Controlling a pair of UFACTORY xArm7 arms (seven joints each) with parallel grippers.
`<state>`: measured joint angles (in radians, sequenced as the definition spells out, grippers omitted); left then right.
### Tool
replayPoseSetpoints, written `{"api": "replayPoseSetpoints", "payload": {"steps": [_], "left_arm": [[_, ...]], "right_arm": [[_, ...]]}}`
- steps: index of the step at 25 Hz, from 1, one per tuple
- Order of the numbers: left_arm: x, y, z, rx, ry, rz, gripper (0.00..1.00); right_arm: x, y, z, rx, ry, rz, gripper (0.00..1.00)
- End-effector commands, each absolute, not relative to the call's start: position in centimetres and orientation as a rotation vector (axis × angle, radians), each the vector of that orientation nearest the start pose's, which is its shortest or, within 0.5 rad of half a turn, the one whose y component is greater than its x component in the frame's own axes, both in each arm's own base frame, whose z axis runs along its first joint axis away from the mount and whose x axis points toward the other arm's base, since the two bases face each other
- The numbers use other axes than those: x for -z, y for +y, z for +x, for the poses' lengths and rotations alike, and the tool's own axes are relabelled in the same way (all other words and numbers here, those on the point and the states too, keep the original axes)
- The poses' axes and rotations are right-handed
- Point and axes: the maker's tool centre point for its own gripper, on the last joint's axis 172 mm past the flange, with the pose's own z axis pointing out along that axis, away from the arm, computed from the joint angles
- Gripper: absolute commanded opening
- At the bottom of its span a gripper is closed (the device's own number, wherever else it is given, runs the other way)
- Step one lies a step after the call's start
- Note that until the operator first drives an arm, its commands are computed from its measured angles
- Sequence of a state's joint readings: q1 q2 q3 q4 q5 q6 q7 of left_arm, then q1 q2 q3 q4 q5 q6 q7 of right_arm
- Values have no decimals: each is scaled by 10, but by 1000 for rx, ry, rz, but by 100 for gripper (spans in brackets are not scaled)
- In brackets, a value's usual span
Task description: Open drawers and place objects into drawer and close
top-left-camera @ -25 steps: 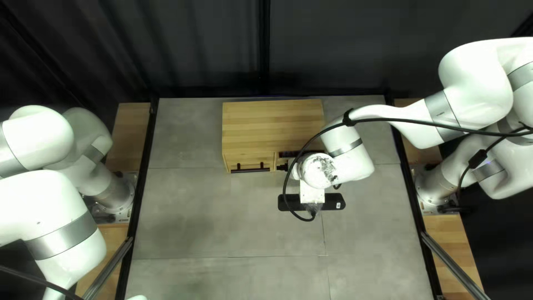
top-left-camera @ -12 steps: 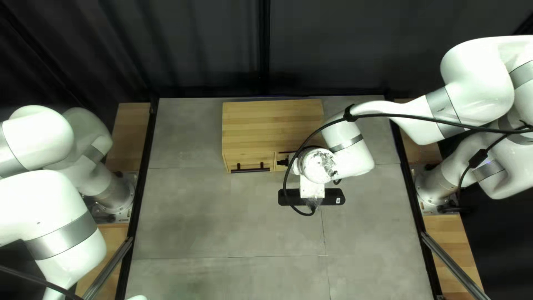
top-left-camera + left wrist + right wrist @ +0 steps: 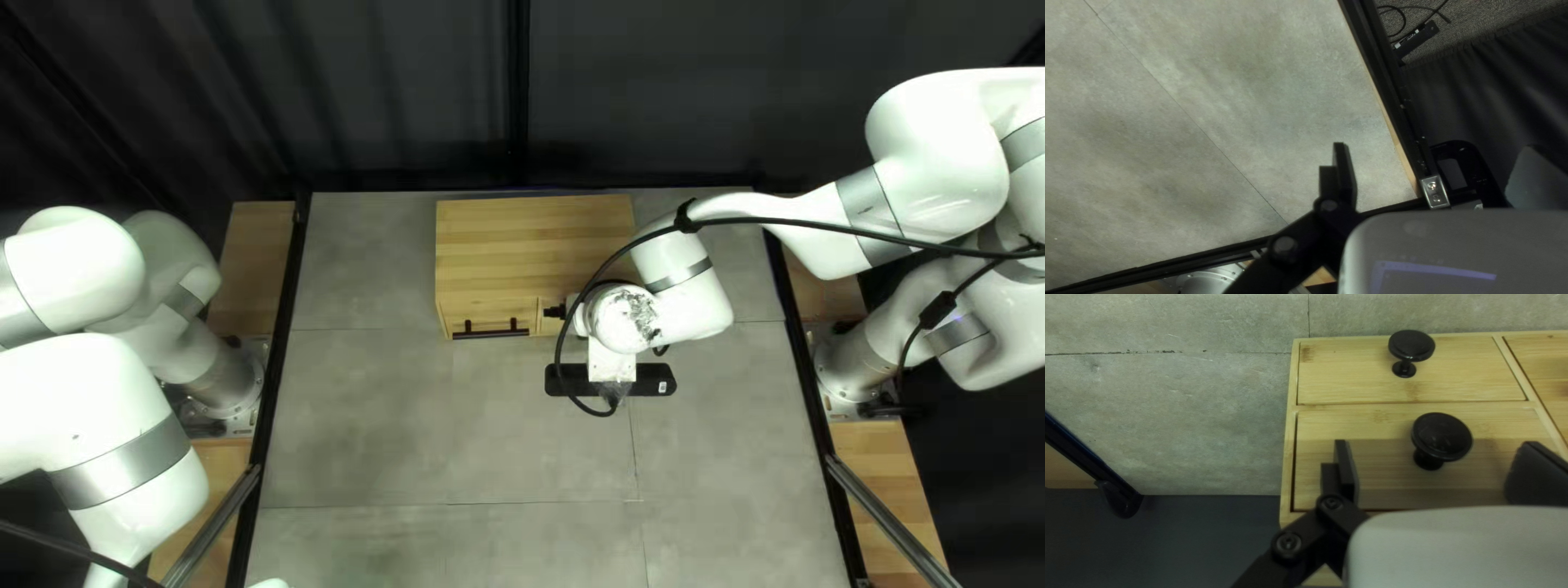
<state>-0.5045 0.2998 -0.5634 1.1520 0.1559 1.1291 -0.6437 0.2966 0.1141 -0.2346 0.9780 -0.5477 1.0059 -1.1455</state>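
Fingers apart, my right hand faces the two knobbed drawers, and in its wrist view the upper knob appears in the gap between its fingers; how deep it sits there I cannot tell. My left hand has its fingers apart too, over the grey surface.

That surface is crossed by thin seams and edged by black rails, with pale wooden strips outside them. A dark curtain hangs behind the far edge. Two silvery bars slant along the near sides, one at each side. In the left wrist view, carpet shows beyond the frame, with a cord and one small black box on it.

One wooden cabinet stands near the far edge, around the middle. I count one bar handle at the left of its front and two round knobs on the right part: one on the upper drawer, one on the lower drawer. Both of these fronts look roughly level with the cabinet's frame.
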Motion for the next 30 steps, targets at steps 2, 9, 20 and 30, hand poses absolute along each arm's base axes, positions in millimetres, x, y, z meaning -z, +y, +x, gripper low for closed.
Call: {"api": "replayPoseSetpoints", "payload": {"steps": [2,9,20,30], "left_arm": [[-103,-390,233,-251,745,-2885,100],[-103,-390,233,-251,745,-2885,100],[-103,-390,233,-251,745,-2885,100],[-103,-390,233,-251,745,-2885,100]], "right_arm": [[-138,-73,456,-629,-2372,-2449,100],[-156,-56,459,-600,-2398,-2428,100],[-207,-28,456,-355,-2143,-2395,100],[-234,-50,403,3,-1380,-2825,100]]}}
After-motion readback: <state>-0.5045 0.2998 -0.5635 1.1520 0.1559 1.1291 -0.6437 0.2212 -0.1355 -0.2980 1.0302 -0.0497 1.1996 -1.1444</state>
